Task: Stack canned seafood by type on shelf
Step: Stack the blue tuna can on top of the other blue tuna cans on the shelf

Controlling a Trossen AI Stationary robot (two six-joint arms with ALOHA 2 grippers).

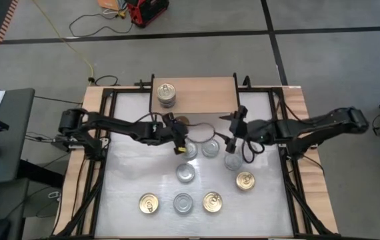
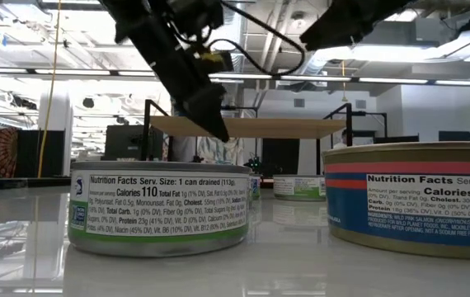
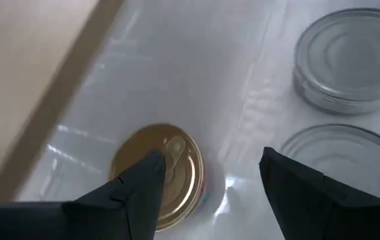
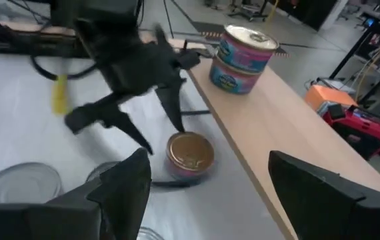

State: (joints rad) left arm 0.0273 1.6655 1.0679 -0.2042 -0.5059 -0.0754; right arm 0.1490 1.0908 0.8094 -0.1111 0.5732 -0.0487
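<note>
Bottom of the high frame: three short round tins in a row on the white tabletop (image 1: pixel 123 173) — a gold-topped tin (image 1: pixel 149 204), a silver-topped tin (image 1: pixel 183 203), another gold-topped tin (image 1: pixel 212 201). Up and right of these, a fourth gold-topped tin (image 1: pixel 245 181). Near frame centre, a lone silver-topped tin (image 1: pixel 185 173).

Just below centre: two silver-topped tins side by side, one at (image 1: pixel 189 150) and one at (image 1: pixel 210 148), with a further silver tin (image 1: pixel 233 162) lying partly under my right arm.

My left gripper (image 1: pixel 179 141) reaches in from the frame's left, ending just below centre. Jaws stand parted, holding nothing. In the left wrist view they straddle a gold-lidded tin with a pull tab (image 3: pixel 169 171); one finger (image 3: pixel 140 193) overlaps its lid in the picture, and I cannot tell whether it touches.

My right gripper (image 1: pixel 234 127) comes in from the frame's right, close to the shelf's right end. Jaws wide, nothing between them. The right wrist view shows the same gold-lidded tin lying beside the shelf edge, below the left gripper.

Top centre: the low rectangular light-wood shelf on black legs (image 1: pixel 203 93). At its left end stands a stack of two tins with bluish-pink labels (image 1: pixel 167 95), gold lid uppermost.
</note>
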